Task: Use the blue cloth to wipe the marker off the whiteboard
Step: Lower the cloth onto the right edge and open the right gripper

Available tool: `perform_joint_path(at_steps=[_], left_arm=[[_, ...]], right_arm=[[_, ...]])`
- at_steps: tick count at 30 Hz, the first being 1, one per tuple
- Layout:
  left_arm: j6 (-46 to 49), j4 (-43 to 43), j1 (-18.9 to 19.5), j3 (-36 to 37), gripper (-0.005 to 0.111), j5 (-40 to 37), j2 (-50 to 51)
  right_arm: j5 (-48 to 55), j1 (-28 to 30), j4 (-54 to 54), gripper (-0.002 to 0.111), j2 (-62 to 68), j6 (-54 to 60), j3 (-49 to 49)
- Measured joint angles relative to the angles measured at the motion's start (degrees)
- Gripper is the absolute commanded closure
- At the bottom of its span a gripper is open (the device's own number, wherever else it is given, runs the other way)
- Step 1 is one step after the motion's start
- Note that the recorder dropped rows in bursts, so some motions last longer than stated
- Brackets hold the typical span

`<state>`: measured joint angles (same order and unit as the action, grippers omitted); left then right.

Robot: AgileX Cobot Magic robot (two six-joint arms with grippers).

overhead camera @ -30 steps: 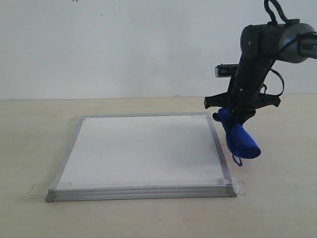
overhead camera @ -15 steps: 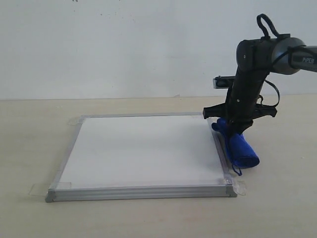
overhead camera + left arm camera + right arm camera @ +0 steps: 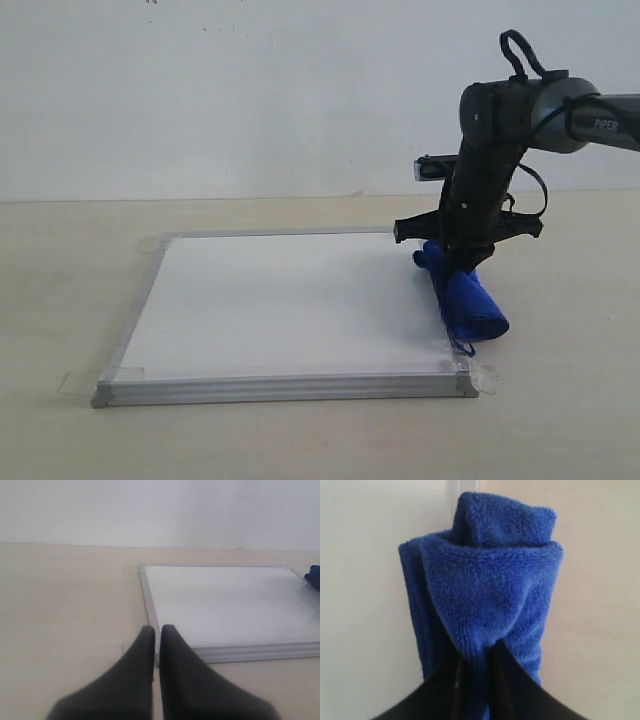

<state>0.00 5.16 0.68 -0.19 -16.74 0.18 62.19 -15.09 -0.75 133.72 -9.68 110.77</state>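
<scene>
The whiteboard (image 3: 290,305) lies flat on the table, silver-framed, and its white face shows no red marker in any view. My right gripper (image 3: 455,262) is shut on the blue cloth (image 3: 465,300), which hangs down over the board's right frame edge. In the right wrist view the cloth (image 3: 487,587) bunches between the pinching fingertips of the right gripper (image 3: 476,652), board on one side, table on the other. My left gripper (image 3: 156,630) is shut with nothing in it, well above the table by the board's near left corner (image 3: 156,656). The whiteboard (image 3: 225,605) fills only the right part of the left wrist view.
Beige tabletop (image 3: 560,400) surrounds the board, with a white wall behind. Clear tape tabs sit at the board's corners (image 3: 484,377). The right arm (image 3: 500,120) rises over the board's far right corner. The left arm does not show in the exterior view.
The right arm has moved left and a little lower with the cloth, bringing it a little further in over the board. The board has not moved.
</scene>
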Motion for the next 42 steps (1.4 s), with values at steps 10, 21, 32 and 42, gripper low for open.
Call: perform_joint_path(at_steps=[10, 21, 32, 42], left_arm=[[0.0, 0.0, 0.0, 0.0, 0.103, 0.0, 0.0], [0.0, 0.0, 0.0, 0.0, 0.103, 0.0, 0.0], [0.0, 0.0, 0.0, 0.0, 0.103, 0.0, 0.0], [0.0, 0.0, 0.0, 0.0, 0.103, 0.0, 0.0]], right_arm=[[1.0, -0.2, 7.9, 0.109, 0.0, -2.9, 0.0], [1.0, -0.2, 5.2, 0.109, 0.1, -3.2, 0.0], [0.9, -0.2, 5.2, 0.109, 1.1, -3.2, 0.0], [0.9, -0.2, 5.8, 0.109, 1.1, -3.2, 0.0]])
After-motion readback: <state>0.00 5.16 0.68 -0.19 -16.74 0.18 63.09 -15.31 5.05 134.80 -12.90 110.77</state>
